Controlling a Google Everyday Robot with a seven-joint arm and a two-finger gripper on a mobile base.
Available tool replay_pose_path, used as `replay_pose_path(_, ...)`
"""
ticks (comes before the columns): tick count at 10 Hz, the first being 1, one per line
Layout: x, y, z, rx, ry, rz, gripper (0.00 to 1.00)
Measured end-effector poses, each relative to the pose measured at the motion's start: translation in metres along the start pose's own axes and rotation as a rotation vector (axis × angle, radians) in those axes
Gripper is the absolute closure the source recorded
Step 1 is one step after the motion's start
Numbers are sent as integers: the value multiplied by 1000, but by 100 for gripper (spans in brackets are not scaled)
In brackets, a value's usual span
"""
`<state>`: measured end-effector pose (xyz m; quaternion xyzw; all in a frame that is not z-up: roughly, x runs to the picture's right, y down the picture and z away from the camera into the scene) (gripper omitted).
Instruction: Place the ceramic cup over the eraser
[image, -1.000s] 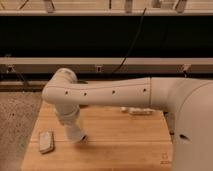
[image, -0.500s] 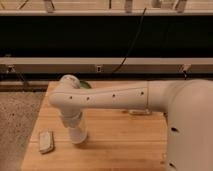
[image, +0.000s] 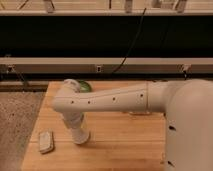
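a lab: wooden tabletop (image: 125, 145), dangling black cable (image: 131, 45), metal rails (image: 100, 64).

White rounded arm (image: 107, 100), small dark screw dots (hand (image: 80, 136) white too).
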<state>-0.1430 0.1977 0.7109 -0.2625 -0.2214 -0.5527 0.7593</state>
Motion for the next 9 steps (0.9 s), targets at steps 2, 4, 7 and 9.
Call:
replay_pose_path(2, 0, 4, 4, -21, 14, -5, 20)
replay_pose_path(4, 3, 10, 4, -27, 16, 15, 20)
replay_pose_path(7, 6, 10, -11, -11, 9, 11, 23)
replay_pose_path(9, 10, 16, -15, -17, 11, 16, 20)
